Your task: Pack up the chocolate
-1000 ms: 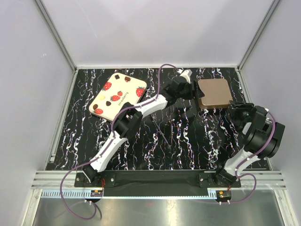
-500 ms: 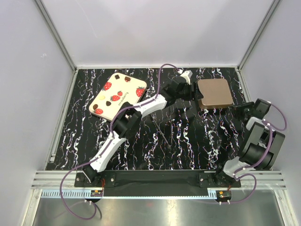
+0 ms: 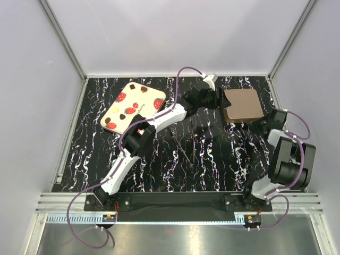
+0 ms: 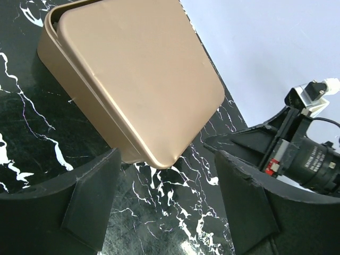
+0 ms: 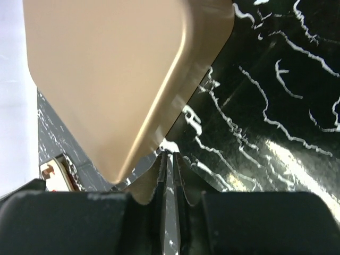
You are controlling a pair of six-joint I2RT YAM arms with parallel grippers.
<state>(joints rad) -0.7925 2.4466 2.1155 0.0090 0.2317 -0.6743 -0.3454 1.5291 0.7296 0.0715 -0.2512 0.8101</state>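
Though well apart, one tin [image 3: 243,104], one lid [image 3: 134,108].

A flat cream lid [image 3: 133,108] printed with red strawberries and brown squares lies askew at the far left of the bench [image 3: 212,164]. The bench is black, veined white, between pale walls [image 3: 175,37].

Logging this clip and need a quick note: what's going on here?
Both arms are working at a brown tin on the marble table. The left gripper is open, with its jaws on either side of one corner of the tin. The right gripper is shut, its tips at the tin's near right corner; whether they pinch the rim is unclear. The tin shows a plain flat face, so its contents can't be seen. The strawberry lid lies apart, to the left.
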